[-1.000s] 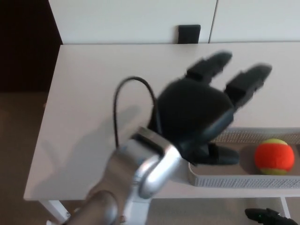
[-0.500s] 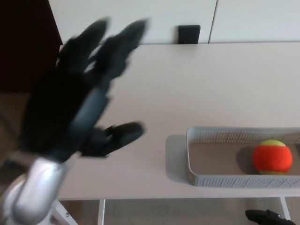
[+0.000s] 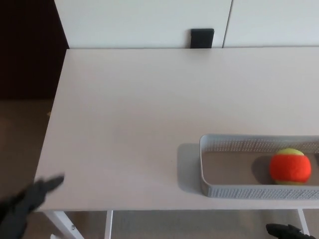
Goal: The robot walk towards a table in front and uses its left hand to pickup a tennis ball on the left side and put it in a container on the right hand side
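An orange and yellow tennis ball [image 3: 290,166] lies inside the grey mesh container [image 3: 219,189] at the right front of the white table [image 3: 149,114]. My left hand [image 3: 22,205] is low at the bottom left corner, at the table's front left corner, blurred, fingers apart and holding nothing. Only a dark tip of my right hand [image 3: 286,231] shows at the bottom right, under the container; its fingers cannot be made out.
A small black box [image 3: 202,38] sits at the table's far edge against the white wall. Dark floor lies left of the table. A white table leg [image 3: 62,224] shows at the front left.
My left hand has pulled back from above the container, swung left across the table and dropped to the bottom left corner. The ball stays in the container.
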You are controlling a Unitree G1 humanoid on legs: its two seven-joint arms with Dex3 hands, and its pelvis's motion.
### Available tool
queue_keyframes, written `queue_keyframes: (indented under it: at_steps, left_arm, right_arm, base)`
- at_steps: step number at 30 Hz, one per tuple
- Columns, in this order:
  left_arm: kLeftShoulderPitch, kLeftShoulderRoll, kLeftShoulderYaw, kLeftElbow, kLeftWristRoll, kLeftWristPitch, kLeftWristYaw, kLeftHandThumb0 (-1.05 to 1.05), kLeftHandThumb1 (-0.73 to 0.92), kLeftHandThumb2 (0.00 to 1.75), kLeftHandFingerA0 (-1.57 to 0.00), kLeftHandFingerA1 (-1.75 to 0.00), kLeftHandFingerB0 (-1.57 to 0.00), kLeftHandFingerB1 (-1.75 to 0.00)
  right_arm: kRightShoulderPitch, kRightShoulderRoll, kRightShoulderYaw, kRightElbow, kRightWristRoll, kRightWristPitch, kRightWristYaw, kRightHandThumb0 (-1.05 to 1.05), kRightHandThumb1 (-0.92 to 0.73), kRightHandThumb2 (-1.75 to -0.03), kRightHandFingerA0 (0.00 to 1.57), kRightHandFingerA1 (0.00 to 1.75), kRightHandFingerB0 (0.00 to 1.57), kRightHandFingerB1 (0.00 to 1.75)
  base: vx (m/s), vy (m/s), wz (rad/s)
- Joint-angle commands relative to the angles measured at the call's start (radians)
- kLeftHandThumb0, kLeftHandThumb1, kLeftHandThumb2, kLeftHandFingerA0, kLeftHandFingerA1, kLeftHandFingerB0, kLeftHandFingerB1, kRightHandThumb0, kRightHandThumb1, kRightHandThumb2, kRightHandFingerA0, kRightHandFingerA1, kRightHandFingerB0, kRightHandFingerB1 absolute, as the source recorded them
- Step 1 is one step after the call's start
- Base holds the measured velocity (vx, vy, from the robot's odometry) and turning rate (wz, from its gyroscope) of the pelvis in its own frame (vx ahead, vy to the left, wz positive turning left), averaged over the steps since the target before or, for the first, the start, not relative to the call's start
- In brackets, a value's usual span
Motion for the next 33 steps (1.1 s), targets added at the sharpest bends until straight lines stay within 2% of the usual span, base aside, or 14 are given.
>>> queue_keyframes:
  at_steps: [1, 6, 11, 12, 15, 16, 17, 21, 22, 23, 24, 31, 32, 33]
  left_arm:
    - [0.532, 0.111, 0.199, 0.258, -0.756, -0.714, -0.29, -0.73, 0.39, 0.74, -0.39, -0.49, -0.31, -0.4]
    - [0.551, 0.217, 0.03, 0.387, -0.577, -0.835, -0.213, -0.8, 0.41, 0.8, -0.62, -0.54, -0.46, -0.45]
    - [0.487, 0.252, -0.039, 0.432, -0.443, -0.705, -0.195, -0.71, 0.45, 0.6, -0.77, -0.55, -0.63, -0.46]
    - [0.419, 0.247, -0.05, 0.49, -0.383, -0.669, -0.156, -0.7, 0.44, 0.81, -0.63, -0.61, -0.52, -0.53]
    - [0.226, 0.228, -0.081, 0.685, -0.236, -0.603, -0.023, -0.72, 0.57, 0.58, -0.61, -0.49, -0.49, -0.39]
    - [0.159, 0.214, -0.087, 0.749, -0.215, -0.558, 0.011, -0.69, 0.59, 0.58, -0.48, -0.5, -0.38, -0.36]
    - [0.033, 0.179, -0.087, 0.861, -0.205, -0.438, 0.051, -0.76, 0.48, 0.84, -0.36, -0.55, -0.22, -0.43]
    - [-0.193, 0.096, -0.037, 1.069, -0.325, -0.194, 0.029, -0.77, 0.49, 0.82, -0.28, -0.55, -0.17, -0.41]
    - [-0.223, 0.087, -0.028, 1.101, -0.333, -0.176, 0.038, -0.71, 0.46, 0.81, -0.27, -0.54, -0.17, -0.41]
    - [-0.251, 0.078, -0.02, 1.131, -0.338, -0.163, 0.051, -0.71, 0.46, 0.81, -0.27, -0.54, -0.17, -0.41]
    - [-0.329, 0.074, -0.011, 1.224, -0.324, -0.158, 0.101, -0.71, 0.46, 0.81, -0.23, -0.54, -0.19, -0.43]
    - [-0.475, 0.076, 0.014, 1.5, -0.304, -0.236, 0.23, -0.64, 0.57, 0.57, -0.24, -0.44, -0.24, -0.31]
    - [-0.466, 0.087, 0.011, 1.521, -0.299, -0.253, 0.224, -0.64, 0.57, 0.57, -0.23, -0.42, -0.21, -0.31]
    - [-0.465, 0.092, 0.01, 1.537, -0.298, -0.264, 0.223, -0.64, 0.57, 0.57, -0.23, -0.42, -0.21, -0.31]
  right_arm:
    - [0.032, 0.006, -0.153, 0.095, 0.094, -0.064, -0.075, -0.02, -0.82, -0.63, 0.2, 0.51, 0.14, 0.41]
    - [0.056, 0.012, -0.165, 0.073, 0.089, -0.049, -0.075, -0.02, -0.82, -0.63, 0.22, 0.52, 0.12, 0.39]
    - [0.051, 0.011, -0.168, 0.074, 0.079, -0.047, -0.066, -0.05, -0.81, -0.63, 0.19, 0.5, 0.12, 0.4]
    - [0.048, 0.011, -0.17, 0.076, 0.077, -0.047, -0.068, -0.03, -0.82, -0.63, 0.2, 0.5, 0.13, 0.4]
    - [0.04, 0.015, -0.179, 0.087, 0.078, -0.049, -0.071, -0.02, -0.82, -0.63, 0.2, 0.51, 0.12, 0.4]
    - [0.037, 0.016, -0.181, 0.095, 0.077, -0.049, -0.072, -0.04, -0.82, -0.63, 0.21, 0.52, 0.13, 0.4]
    - [0.039, 0.018, -0.181, 0.1, 0.073, -0.046, -0.074, -0.07, -0.59, -1.01, 0.15, 0.56, 0.08, 0.51]
    - [0.051, 0.013, -0.174, 0.101, 0.065, -0.065, -0.064, -0.06, -0.58, -0.99, 0.15, 0.56, 0.08, 0.5]
    - [0.052, 0.013, -0.174, 0.1, 0.065, -0.063, -0.063, -0.06, -0.81, -0.63, 0.19, 0.51, 0.12, 0.4]
    - [0.051, 0.013, -0.174, 0.1, 0.066, -0.059, -0.062, -0.06, -0.81, -0.63, 0.19, 0.51, 0.12, 0.4]
    - [0.04, 0.014, -0.173, 0.11, 0.062, -0.054, -0.068, -0.05, -0.58, -1.0, 0.16, 0.57, 0.08, 0.51]
    - [0.014, 0.012, -0.154, 0.13, 0.044, -0.06, -0.069, -0.06, -0.59, -1.0, 0.19, 0.59, 0.08, 0.5]
    - [0.021, 0.012, -0.154, 0.132, 0.046, -0.067, -0.065, -0.06, -0.8, -0.71, 0.24, 0.56, 0.07, 0.4]
    - [0.024, 0.012, -0.154, 0.133, 0.046, -0.07, -0.063, -0.06, -0.8, -0.71, 0.24, 0.56, 0.07, 0.4]
  base:
    - [0.0, 0.0, 0.0]
    - [0.0, 0.0, 0.0]
    - [0.0, 0.0, 0.0]
    - [0.0, 0.0, 0.0]
    - [0.0, 0.0, 0.0]
    - [0.0, 0.0, 0.0]
    - [0.0, 0.0, 0.0]
    - [0.0, 0.0, 0.0]
    - [0.0, 0.0, 0.0]
    - [0.0, 0.0, 0.0]
    - [0.0, 0.0, 0.0]
    - [0.0, 0.0, 0.0]
    - [0.0, 0.0, 0.0]
    - [0.0, 0.0, 0.0]
